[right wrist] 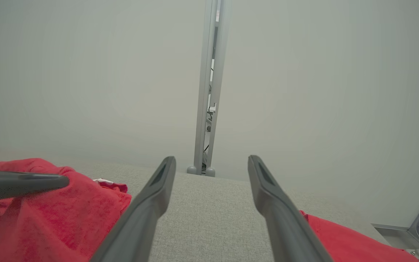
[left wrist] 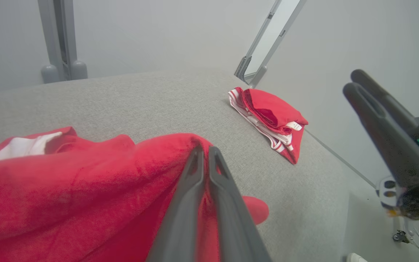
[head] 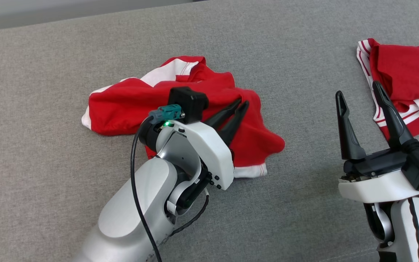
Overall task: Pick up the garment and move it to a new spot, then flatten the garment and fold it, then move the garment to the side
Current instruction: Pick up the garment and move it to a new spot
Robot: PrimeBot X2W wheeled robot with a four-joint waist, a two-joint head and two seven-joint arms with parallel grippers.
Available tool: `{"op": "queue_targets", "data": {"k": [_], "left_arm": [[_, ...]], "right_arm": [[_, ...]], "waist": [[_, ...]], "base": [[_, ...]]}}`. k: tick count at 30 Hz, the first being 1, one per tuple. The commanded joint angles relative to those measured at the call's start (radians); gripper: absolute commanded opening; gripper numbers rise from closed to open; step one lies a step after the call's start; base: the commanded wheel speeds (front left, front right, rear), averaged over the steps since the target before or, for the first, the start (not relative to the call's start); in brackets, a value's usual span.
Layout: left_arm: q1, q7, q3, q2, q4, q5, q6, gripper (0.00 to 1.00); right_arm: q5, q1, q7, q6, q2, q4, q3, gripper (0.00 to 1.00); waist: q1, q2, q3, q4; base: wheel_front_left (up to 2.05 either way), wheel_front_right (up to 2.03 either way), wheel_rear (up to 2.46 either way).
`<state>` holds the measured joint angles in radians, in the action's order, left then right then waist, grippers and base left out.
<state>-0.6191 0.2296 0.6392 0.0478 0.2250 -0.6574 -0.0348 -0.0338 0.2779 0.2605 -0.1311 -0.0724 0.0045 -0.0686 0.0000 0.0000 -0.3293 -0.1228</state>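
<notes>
The garment [head: 129, 105], red with white trim, lies crumpled in the middle of the grey padded surface [head: 49, 65]. My left gripper [head: 243, 102] reaches over its right part with its fingers almost together. In the left wrist view the red cloth [left wrist: 67, 182] rises in a fold right up to the tips of that gripper [left wrist: 203, 148], which pinch it with only a thin slit between them. My right gripper [head: 357, 89] stands wide open off to the right with nothing between its fingers, its tips [right wrist: 211, 159] above bare surface.
A second red and white garment [head: 406, 72] lies folded at the far right edge, just behind my right gripper; it also shows as a small bundle [left wrist: 271, 109]. Grey metal posts [right wrist: 207, 91] stand beyond the surface's far edge.
</notes>
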Motion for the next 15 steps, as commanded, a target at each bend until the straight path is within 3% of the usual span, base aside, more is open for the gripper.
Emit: {"op": "queue_targets", "data": {"k": [1, 7, 15], "left_arm": [[-0.005, -0.019, 0.0, 0.006, 0.013, 0.013, -0.009, 1.0], [0.008, -0.088, -0.023, 0.016, 0.052, 0.026, -0.024, 1.0], [0.057, -0.225, -0.112, 0.109, 0.032, 0.045, -0.055, 1.0]], "right_arm": [[0.008, 0.0, 0.007, 0.001, 0.0, 0.0, 0.007, 1.0], [0.012, -0.007, 0.007, 0.001, 0.0, -0.003, 0.004, 1.0], [0.007, -0.032, 0.005, 0.001, -0.027, 0.001, -0.029, 1.0]], "waist": [[0.0, 0.0, 0.003, 0.002], [0.0, 0.0, 0.028, 0.033], [0.0, 0.0, 0.097, 0.117]], "base": [[0.0, 0.0, 0.0], [0.0, 0.0, 0.0], [0.0, 0.0, 0.0]]}}
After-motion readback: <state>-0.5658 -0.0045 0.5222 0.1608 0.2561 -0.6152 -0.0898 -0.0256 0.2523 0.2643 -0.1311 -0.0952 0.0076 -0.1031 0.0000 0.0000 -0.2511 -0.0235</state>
